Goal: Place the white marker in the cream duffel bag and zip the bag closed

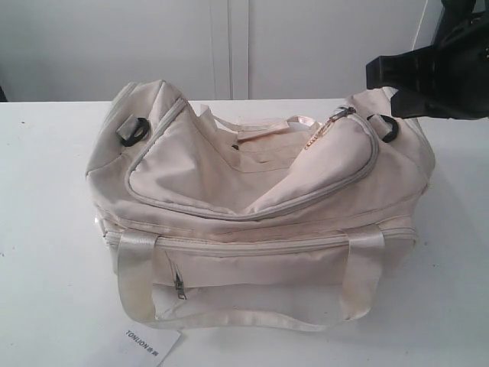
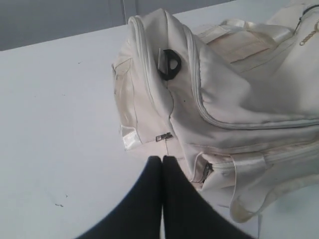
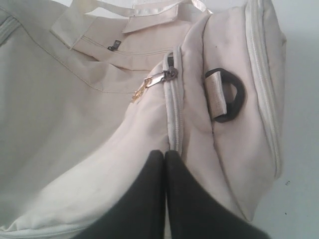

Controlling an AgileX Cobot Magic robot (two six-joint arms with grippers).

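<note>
Across the middle of the white worktop (image 1: 46, 229) lies the cream duffel bag (image 1: 229, 176), its top zip apparently drawn shut, with the zip pull (image 3: 159, 78) at its right end. The left claw (image 2: 162, 159), fingers pressed together and empty, sits just off the bag's left end. The right claw (image 3: 165, 153), also together and holding nothing, hangs over the right end, near the pull. A hang tag (image 1: 153, 345) lies at the near edge.

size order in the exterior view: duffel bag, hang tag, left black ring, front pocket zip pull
1. cream duffel bag
2. paper hang tag, partly out of frame
3. left black ring
4. front pocket zip pull
</note>
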